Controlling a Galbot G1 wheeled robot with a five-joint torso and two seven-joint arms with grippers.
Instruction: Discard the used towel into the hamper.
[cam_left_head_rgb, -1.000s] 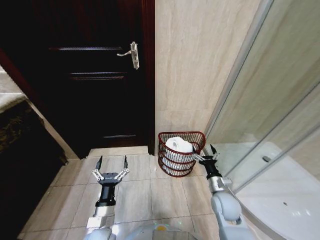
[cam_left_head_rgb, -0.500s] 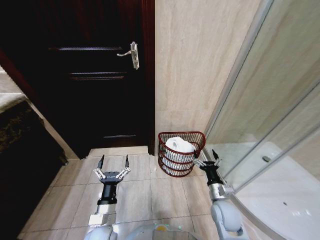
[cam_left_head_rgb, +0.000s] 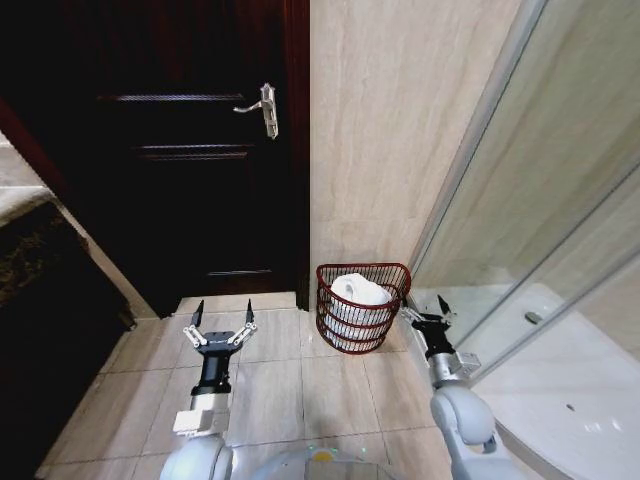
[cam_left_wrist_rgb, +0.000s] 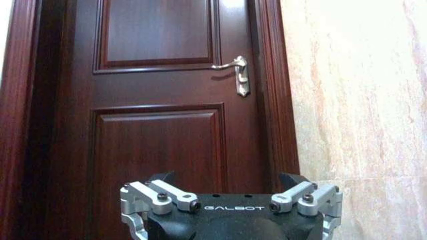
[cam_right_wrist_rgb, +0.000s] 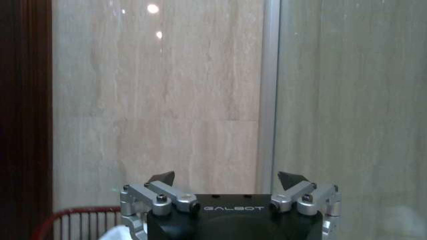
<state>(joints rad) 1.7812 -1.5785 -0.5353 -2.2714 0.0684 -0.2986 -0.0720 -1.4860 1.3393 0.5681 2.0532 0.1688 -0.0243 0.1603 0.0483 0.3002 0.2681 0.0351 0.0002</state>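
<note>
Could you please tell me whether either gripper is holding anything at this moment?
Nothing: left gripper and right gripper are open; the white towel lies in the red-brown wire hamper.

The beige wall (cam_left_head_rgb: 400, 130) is evenly lit; ceiling lights are mirrored high on it. The dark door (cam_left_head_rgb: 190, 150) is plainly visible. Edges are bent by wide-angle distortion.

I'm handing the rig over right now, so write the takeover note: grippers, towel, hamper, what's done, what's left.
Left gripper: open, empty, held low over the floor tiles in front of the dark door.
Right gripper: open, empty, just to the right of the hamper, beside the shower glass.
Hamper: on the floor against the tiled wall, between door and shower.
Towel: white, bunched inside the hamper, rising to about its rim.
Done: towel is in the hamper and released.
Left: nothing visible on the drop itself; both arms remain extended.
</note>
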